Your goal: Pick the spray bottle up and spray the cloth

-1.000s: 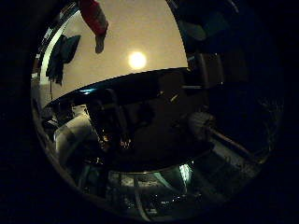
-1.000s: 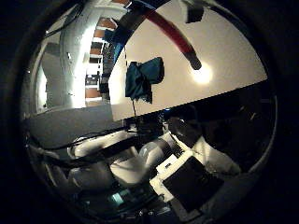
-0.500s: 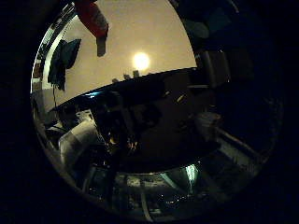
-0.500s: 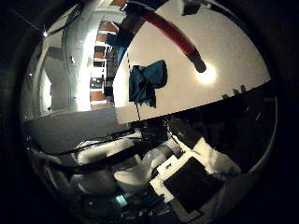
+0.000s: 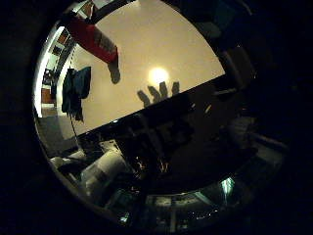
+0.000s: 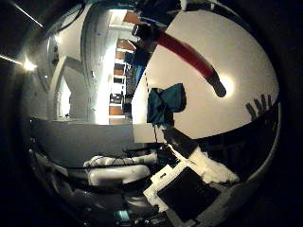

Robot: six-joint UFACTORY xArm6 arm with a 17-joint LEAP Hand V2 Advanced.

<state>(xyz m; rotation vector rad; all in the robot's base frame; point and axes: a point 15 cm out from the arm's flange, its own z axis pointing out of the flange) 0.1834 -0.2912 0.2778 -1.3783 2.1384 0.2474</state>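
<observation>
White table [image 6: 246, 56] w/ teal cloth [image 6: 163, 104] beside red spray bottle [image 6: 187, 52], no legible print; hand [image 6: 189, 184] finger state can't tell.

The counter [image 6: 246, 52] under me is plain white, with one bright round glare spot and no pattern. The cloth [image 6: 163, 105] at the middle of my thumb-side view is dark teal, all one colour (its folds only read as darker shading). The spray bottle [image 6: 187, 51] in the upper middle of that frame is red along its body, with a black head and a red far end. My robot hand [image 6: 189, 182], lower right there, shows white and black parts.
</observation>
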